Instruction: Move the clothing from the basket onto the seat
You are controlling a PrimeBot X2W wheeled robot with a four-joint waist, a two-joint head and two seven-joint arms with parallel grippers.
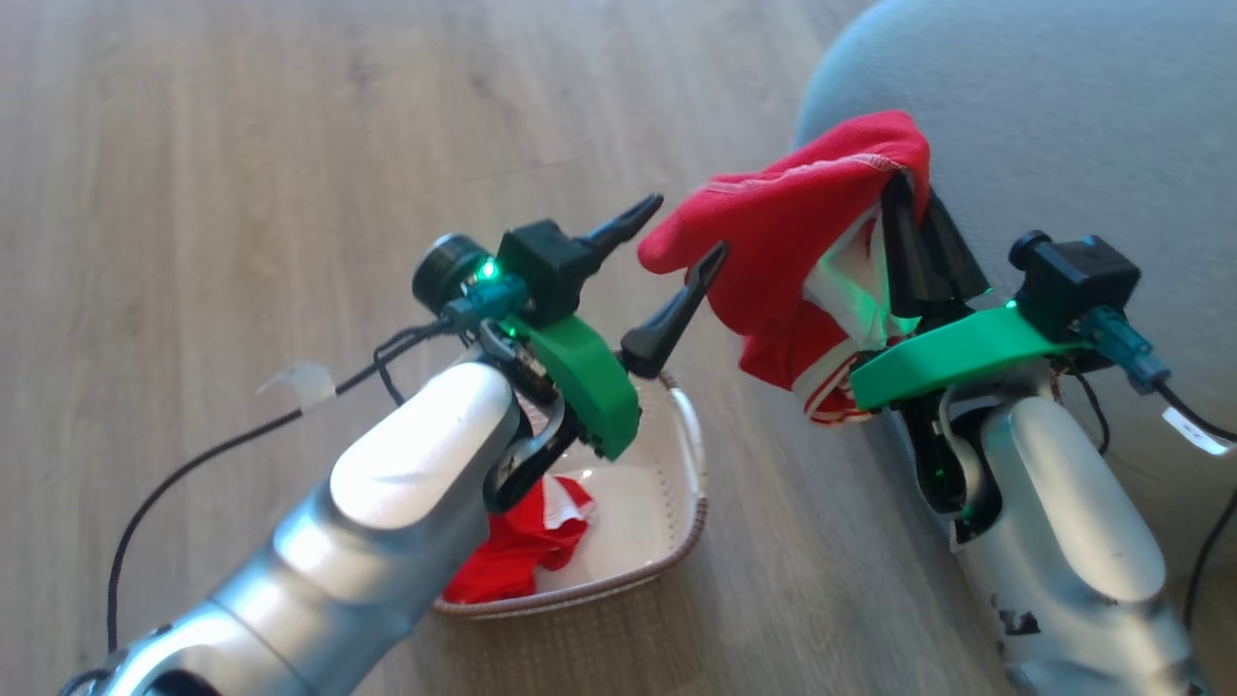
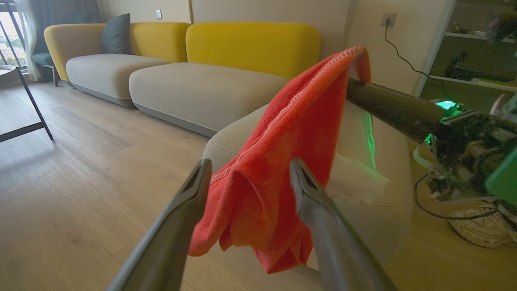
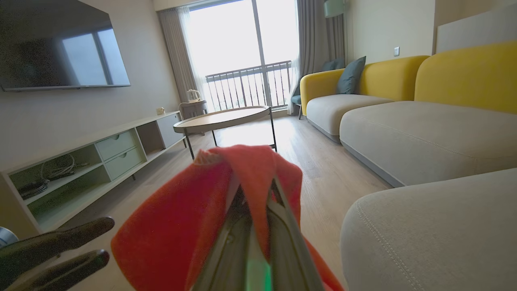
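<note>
Wood-plank floor, grey seat at the right: lifted red garment at the seat's edge, second red garment in the basket.

Right gripper is closed on the lifted red garment; the fabric is draped over its fingertips and hangs, white trim lowest, beside the seat's rounded left edge. Left gripper is recorded with jaws spread wide; in the left wrist view a loose corner of the same garment is seen between its fingers, unclamped; contact cannot be determined. The basket is set on the floor near the seat's left edge, partly under the left forearm. The second red garment, with a white panel, is bunched at the basket's near left side.
</note>
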